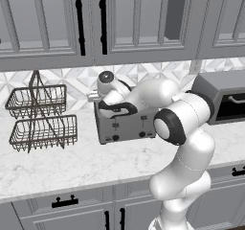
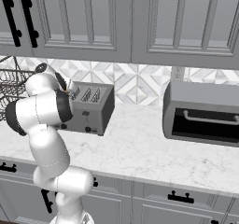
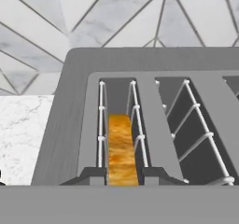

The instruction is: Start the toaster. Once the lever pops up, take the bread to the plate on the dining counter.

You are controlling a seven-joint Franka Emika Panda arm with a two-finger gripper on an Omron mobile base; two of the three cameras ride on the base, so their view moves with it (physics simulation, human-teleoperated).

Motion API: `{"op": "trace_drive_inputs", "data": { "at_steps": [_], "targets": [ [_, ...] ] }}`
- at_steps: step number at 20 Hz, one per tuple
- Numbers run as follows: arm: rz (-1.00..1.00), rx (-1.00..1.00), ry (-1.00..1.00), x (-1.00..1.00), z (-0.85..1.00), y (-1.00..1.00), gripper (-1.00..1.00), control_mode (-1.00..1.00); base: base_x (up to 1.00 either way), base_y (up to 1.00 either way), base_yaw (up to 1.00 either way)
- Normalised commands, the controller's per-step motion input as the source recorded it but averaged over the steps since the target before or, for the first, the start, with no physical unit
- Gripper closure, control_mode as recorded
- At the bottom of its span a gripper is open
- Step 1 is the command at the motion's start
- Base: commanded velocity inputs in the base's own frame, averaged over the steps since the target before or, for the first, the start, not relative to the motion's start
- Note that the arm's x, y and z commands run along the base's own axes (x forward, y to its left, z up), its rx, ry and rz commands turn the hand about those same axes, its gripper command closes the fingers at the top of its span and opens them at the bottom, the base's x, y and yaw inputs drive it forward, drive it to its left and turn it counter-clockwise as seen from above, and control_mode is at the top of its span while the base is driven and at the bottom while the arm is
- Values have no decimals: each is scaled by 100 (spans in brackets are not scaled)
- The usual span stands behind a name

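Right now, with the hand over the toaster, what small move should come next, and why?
Probably finish closing the gripper on the bread, then lift straight up. In the hand view the fingertips stand on either side of the slice in the leftmost slot of the toaster, with no grip visible yet.

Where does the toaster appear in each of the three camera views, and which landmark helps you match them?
Left base view: the toaster stands mid-picture on the marble worktop, partly behind the arm.
Right base view: it stands left of centre, beside the arm.
Hand view: its slotted top is seen close from above, with the bread in the leftmost slot.
Shared landmark: the triangle-patterned backsplash behind it.
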Motion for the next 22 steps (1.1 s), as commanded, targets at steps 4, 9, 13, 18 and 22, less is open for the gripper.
{"op": "trace_drive_inputs", "data": {
  "at_steps": [4,9,13,18,22],
  "targets": [
    [0,0,-2,0,2,0,100,-100,0,0,0],
    [0,0,-12,-14,29,0,100,-100,0,0,0],
    [0,0,-15,-29,40,0,100,-100,0,0,0],
    [0,0,-15,-23,40,0,100,-100,0,0,0],
    [0,0,-13,-35,27,0,100,-100,0,0,0]
  ]
}}
